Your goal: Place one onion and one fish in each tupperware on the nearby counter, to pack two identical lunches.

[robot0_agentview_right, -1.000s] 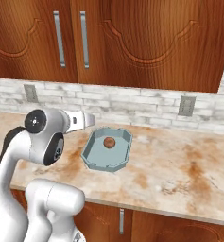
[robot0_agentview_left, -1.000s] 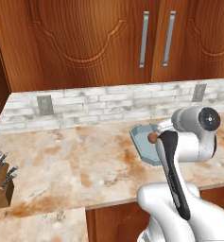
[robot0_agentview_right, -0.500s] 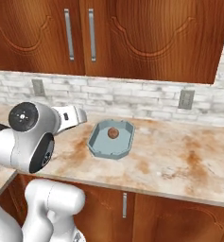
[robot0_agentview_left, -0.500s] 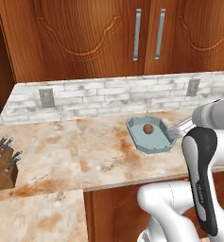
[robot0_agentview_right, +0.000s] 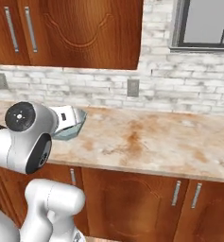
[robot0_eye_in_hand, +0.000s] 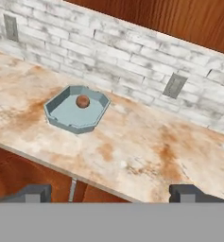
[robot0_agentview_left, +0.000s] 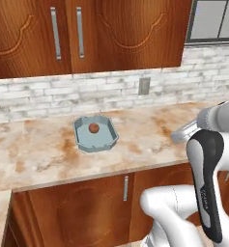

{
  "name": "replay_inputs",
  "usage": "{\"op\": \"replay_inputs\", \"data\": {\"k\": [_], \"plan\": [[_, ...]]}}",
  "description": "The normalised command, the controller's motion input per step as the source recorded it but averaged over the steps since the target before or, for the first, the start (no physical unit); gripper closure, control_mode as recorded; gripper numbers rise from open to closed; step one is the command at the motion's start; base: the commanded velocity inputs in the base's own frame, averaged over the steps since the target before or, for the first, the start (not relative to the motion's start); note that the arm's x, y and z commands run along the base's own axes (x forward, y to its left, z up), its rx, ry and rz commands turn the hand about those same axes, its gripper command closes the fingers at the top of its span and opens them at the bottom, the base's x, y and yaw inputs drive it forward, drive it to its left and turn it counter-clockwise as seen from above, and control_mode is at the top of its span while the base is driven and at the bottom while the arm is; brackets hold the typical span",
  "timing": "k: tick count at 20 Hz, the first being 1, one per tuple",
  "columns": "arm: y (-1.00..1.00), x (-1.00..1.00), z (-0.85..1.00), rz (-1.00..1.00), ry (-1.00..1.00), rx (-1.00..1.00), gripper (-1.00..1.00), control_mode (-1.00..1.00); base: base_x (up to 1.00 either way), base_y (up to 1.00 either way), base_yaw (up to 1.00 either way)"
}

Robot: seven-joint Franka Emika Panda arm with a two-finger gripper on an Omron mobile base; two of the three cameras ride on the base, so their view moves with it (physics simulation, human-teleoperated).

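We see a glossy white arm (robot0_agentview_left: pixel 183 212) with rounded, bulbous link shells. A dark grey-black inlay strip (robot0_agentview_left: pixel 207 183) runs along the link. The joint cap (robot0_agentview_right: pixel 20 116) is a black disc with a small pale centre mark. Finger tips (robot0_eye_in_hand: pixel 33 193) are dark grey, blocky.

Your left base view looks forward and down from behind the arm, with the blue-grey tupperware (robot0_agentview_left: pixel 95 134) mid-depth on the counter (robot0_agentview_left: pixel 150 140). The right base view faces the same counter stretch, the tray (robot0_agentview_right: pixel 72 124) at its left. Your hand view looks down over the counter's front edge, nearer the tray.
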Motion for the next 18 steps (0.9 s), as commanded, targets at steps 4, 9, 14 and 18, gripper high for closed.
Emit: {"op": "replay_inputs", "data": {"k": [4,9,14,18], "plan": [[0.00,0.00,0.00,0.00,0.00,0.00,-1.00,1.00,0.00,-1.00,-0.23],[0.00,0.00,0.00,0.00,0.00,0.00,-1.00,1.00,-0.03,-1.00,-0.23],[0.00,0.00,0.00,0.00,0.00,0.00,-1.00,1.00,0.05,-1.00,-0.11],[0.00,0.00,0.00,0.00,0.00,0.00,-1.00,1.00,0.11,-1.00,0.12]]}}
